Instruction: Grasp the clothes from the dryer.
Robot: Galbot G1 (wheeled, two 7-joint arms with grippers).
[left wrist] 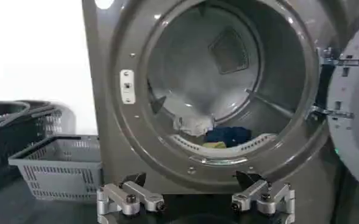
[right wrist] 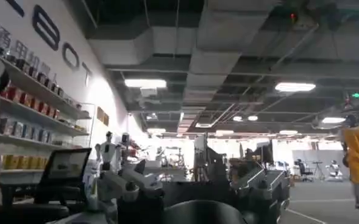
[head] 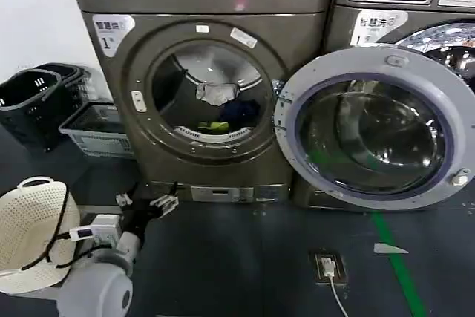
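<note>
At the far left of the head view a white perforated hamper [head: 26,231] sits by the robot's body, and behind it stand dark baskets [head: 33,102] and a grey crate [head: 93,131] against the wall, beside the machine's left edge. The left gripper [head: 147,203] hangs low in front of the dryer [head: 215,5], below the porthole rim and apart from it; open dark floor lies between it and the machine's base. In the left wrist view its fingers [left wrist: 130,196] stand spread wide, holding nothing, with the drum mouth straight ahead and above.

The clothes lie at the bottom of the steel drum, behind the front lip: a pale grey-white piece [head: 217,93] highest, a dark navy piece [head: 241,113] just right of it, and a yellow-green piece [head: 214,126] lowest, near the lip. Around them the drum mouth is wide and open.

The round door [head: 371,128] stands swung out to the right, its hinged edge at the porthole's right side, covering the front of the neighbouring machine [head: 408,5].

The right gripper [right wrist: 194,198] points away into the room behind, fingers apart and empty.
</note>
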